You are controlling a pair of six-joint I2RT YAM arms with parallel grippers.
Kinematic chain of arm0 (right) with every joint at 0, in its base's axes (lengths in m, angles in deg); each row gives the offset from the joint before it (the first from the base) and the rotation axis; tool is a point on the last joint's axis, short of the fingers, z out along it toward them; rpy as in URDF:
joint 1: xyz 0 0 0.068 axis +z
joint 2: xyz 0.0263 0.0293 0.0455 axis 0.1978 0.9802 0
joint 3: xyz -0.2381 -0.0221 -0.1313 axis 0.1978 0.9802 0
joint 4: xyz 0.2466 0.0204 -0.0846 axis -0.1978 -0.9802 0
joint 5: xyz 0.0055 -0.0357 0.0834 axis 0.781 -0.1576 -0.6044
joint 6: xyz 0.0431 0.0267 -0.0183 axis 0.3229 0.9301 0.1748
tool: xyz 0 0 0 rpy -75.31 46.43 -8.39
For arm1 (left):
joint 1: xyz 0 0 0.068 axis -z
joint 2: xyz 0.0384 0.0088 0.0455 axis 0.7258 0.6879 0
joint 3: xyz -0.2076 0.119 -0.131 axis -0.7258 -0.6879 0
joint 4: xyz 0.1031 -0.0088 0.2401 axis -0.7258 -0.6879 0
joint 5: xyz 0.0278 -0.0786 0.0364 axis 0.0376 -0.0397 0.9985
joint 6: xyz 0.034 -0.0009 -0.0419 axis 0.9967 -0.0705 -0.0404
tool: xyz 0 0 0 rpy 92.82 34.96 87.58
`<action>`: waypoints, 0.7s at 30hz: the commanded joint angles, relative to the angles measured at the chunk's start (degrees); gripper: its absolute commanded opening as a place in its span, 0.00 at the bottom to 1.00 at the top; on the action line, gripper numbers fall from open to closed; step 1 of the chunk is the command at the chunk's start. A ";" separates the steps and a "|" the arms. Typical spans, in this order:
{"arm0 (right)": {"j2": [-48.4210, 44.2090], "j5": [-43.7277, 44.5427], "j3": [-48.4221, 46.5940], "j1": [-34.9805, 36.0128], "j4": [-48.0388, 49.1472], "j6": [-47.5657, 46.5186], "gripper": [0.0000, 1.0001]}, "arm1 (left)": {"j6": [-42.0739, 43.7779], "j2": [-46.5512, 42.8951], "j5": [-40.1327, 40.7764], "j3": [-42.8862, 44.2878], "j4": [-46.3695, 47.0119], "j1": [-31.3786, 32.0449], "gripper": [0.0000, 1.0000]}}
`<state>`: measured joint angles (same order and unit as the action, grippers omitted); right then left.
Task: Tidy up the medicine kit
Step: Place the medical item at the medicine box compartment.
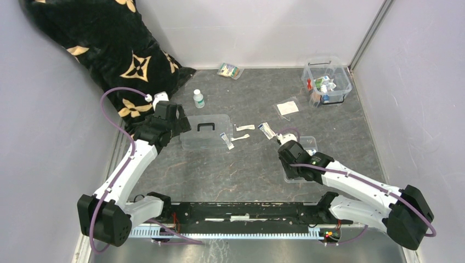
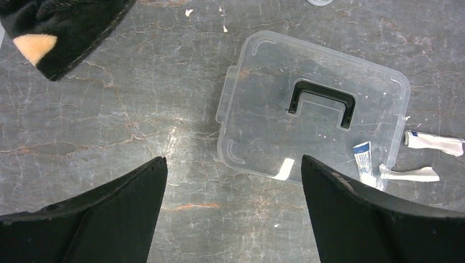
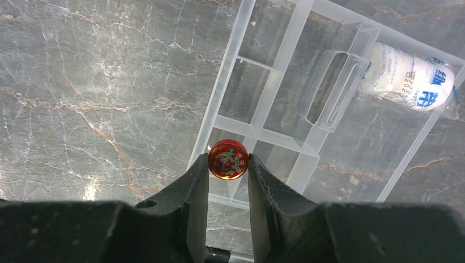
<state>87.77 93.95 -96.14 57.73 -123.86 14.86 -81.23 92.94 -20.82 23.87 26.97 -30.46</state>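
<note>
So, the medicine kit [image 1: 327,82] is parked at the far right corner of the desk [image 1: 241,175], by the back wall, with its lid off and small packs inside. Its lid [image 2: 312,109], clear with a black handle, is laid flat left of the middle, well apart from the box. A small tube [image 2: 363,159] and some white strips [image 2: 433,143] are scattered at the lid's right edge. The left pincer [image 2: 233,161] is held wide open at the lid's near-left side, with nothing between the fingers. On the right, a little round red tin [image 3: 228,159] is clamped in the right pincer [image 3: 228,164], above the near edge of a clear divided tray [image 3: 230,71]. A white wrapped roll [image 3: 408,82] can be seen at the tray's far end, but whether it's in or under the tray can't be told. Further back, a small white bottle [image 1: 198,98], a flat sachet [image 1: 287,107] and a black blanket with gold flowers [image 1: 109,49] can be spotted.
</note>
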 commanded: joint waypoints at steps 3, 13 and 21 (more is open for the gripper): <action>-0.08 1.26 0.45 -0.47 -1.64 0.44 0.34 | 1.93 -1.10 -0.64 0.05 1.77 -0.43 0.97; 0.23 0.67 0.19 -0.72 -0.70 0.28 0.45 | 1.97 -1.10 -0.71 0.05 1.78 -0.39 0.97; -2.32 -2.27 -1.67 -0.75 3.20 -1.67 0.47 | 1.97 -0.92 -0.85 0.14 1.86 -0.39 0.97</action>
<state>87.84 93.75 -95.90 57.21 -123.88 14.80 -81.18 92.91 -21.56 23.87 26.97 -30.46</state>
